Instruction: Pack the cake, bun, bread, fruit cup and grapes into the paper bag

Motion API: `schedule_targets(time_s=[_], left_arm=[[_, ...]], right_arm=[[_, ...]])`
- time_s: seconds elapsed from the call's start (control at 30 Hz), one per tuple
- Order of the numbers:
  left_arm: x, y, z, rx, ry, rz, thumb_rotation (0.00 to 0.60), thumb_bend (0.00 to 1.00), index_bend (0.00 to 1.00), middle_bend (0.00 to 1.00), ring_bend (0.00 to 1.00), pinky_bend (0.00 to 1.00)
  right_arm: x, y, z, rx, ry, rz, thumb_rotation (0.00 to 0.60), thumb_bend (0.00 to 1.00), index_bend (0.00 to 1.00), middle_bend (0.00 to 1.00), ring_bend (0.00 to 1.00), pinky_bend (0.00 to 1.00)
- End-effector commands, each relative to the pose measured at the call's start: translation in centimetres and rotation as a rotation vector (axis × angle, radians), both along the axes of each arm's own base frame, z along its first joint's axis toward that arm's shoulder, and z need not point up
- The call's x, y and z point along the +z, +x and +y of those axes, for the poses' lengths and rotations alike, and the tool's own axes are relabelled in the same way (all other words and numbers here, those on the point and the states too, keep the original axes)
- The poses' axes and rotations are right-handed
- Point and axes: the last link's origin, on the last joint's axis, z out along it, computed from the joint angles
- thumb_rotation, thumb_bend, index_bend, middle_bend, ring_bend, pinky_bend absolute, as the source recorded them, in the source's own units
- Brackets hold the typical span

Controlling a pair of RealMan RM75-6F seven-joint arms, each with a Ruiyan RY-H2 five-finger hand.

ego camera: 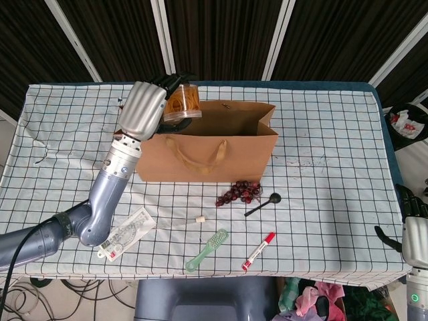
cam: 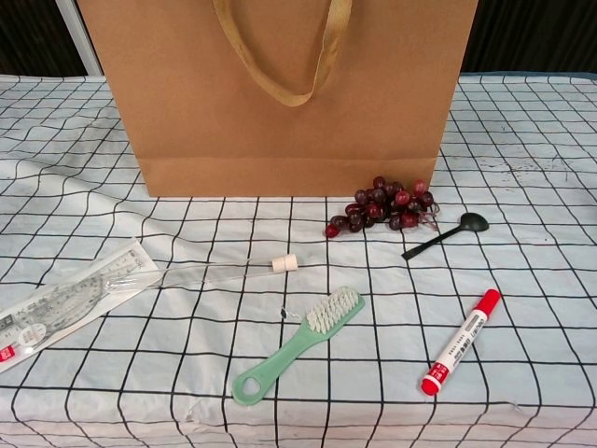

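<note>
Fruit cup (ego camera: 182, 101) partly hidden by left hand (ego camera: 146, 109) fingers (ego camera: 167, 83).

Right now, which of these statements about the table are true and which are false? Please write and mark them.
1. The left hand holds the fruit cup above the paper bag. True.
2. The grapes are already in the bag. False: they lie on the table in front of it.
3. The green brush lies between the red marker and the ruler packet. True.
4. The black spoon touches the marker. False: they lie apart.
5. The right hand holds the bag. False: it is at the table's right edge.
</note>
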Motion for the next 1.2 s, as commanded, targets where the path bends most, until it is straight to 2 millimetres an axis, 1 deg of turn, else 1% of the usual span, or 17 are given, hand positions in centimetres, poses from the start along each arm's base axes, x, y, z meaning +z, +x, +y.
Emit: schedule_targets(time_s=[0.03, 0.07, 0.13, 0.2, 0.27, 0.4, 0.5, 0.6, 0.67, 0.7, 0.83, 0.93, 1.03, 1.17, 1.2], left_arm=[[-1.0, -0.4, 0.2, 0.013, -0.04, 0.003, 0.6, 0.26, 0.23, 0.42, 0.35, 0.4], [-1.2, -0.5, 0.1, 0.013, -0.046, 0.009, 0.6, 0.23, 0.2, 0.38, 0.32, 0.38], [-1.6, -0.9, 0.1, 0.015, -0.055, 0.048, 0.6, 0.14, 0.12, 0.26, 0.2, 0.28], [-1.9, -1.6, 0.2, 0.039, -0.064, 0.121, 0.6, 0.03, 0.05, 0.11, 0.05, 0.16], [-1.7, -2.0, 0.3, 0.07, -0.057, 0.181, 0.6, 0.0, 0.03, 0.05, 0.0, 0.12], [-1.2, -1.9, 0.0, 0.093, -0.009, 0.199, 0.6, 0.0, 0.06, 0.04, 0.0, 0.09], [-0.6, -2.1, -0.9, 0.094, -0.01, 0.233, 0.6, 0.01, 0.08, 0.04, 0.0, 0.09], [0.6, -2.5, -2.1, 0.089, 0.001, 0.238, 0.6, 0.01, 0.09, 0.06, 0.0, 0.08], [2.0, -3.3, -3.4, 0.092, 0.033, 0.238, 0.6, 0.03, 0.08, 0.08, 0.0, 0.09], [2.3, -3.5, -3.7, 0.091, 0.039, 0.237, 0.6, 0.03, 0.08, 0.08, 0.01, 0.1], [4.4, -6.6, -6.8, 0.108, 0.094, 0.258, 0.6, 0.03, 0.08, 0.09, 0.01, 0.1], [5.5, -9.6, -9.1, 0.137, 0.106, 0.271, 0.6, 0.03, 0.08, 0.09, 0.01, 0.1], [6.0, -13.3, -11.4, 0.203, 0.058, 0.296, 0.6, 0.03, 0.08, 0.09, 0.01, 0.1], [6.2, -18.0, -14.2, 0.28, 0.004, 0.345, 0.6, 0.03, 0.08, 0.09, 0.01, 0.08], [6.1, -18.6, -14.5, 0.289, 0.0, 0.35, 0.6, 0.03, 0.08, 0.09, 0.01, 0.08]], right_arm=[[0.0, 0.0, 0.0, 0.0, -0.002, -0.001, 0.6, 0.11, 0.08, 0.13, 0.2, 0.25], [0.0, 0.0, 0.0, 0.0, -0.004, -0.001, 0.6, 0.11, 0.08, 0.13, 0.2, 0.25], [0.1, -0.1, 0.0, -0.001, -0.004, -0.003, 0.6, 0.11, 0.08, 0.13, 0.2, 0.25], [0.1, 0.0, 0.0, 0.001, -0.005, -0.009, 0.6, 0.11, 0.08, 0.13, 0.2, 0.25], [0.1, -0.1, 0.0, 0.0, -0.003, -0.006, 0.6, 0.11, 0.08, 0.13, 0.2, 0.25], [0.0, 0.0, 0.1, 0.004, 0.008, -0.009, 0.6, 0.11, 0.08, 0.13, 0.2, 0.25], [-0.2, 0.2, 0.0, 0.009, 0.021, -0.022, 0.6, 0.11, 0.08, 0.13, 0.2, 0.25], [-0.7, 0.8, -0.3, 0.049, 0.078, -0.06, 0.6, 0.11, 0.08, 0.13, 0.2, 0.25], [-1.3, 1.8, -1.2, 0.103, 0.177, -0.076, 0.6, 0.11, 0.08, 0.13, 0.2, 0.25], [-1.4, 2.1, -1.5, 0.115, 0.203, -0.073, 0.6, 0.11, 0.08, 0.13, 0.2, 0.25], [-2.2, 5.5, -4.4, 0.242, 0.384, -0.031, 0.6, 0.11, 0.08, 0.14, 0.2, 0.25], [-3.2, 8.4, -6.3, 0.319, 0.479, -0.029, 0.6, 0.11, 0.08, 0.14, 0.2, 0.25], [-4.6, 10.8, -7.6, 0.364, 0.571, -0.015, 0.6, 0.11, 0.08, 0.14, 0.2, 0.25], [-6.7, 13.6, -9.0, 0.402, 0.67, -0.045, 0.6, 0.11, 0.08, 0.14, 0.19, 0.25], [-7.0, 14.0, -9.2, 0.409, 0.678, -0.044, 0.6, 0.11, 0.08, 0.14, 0.19, 0.25]])
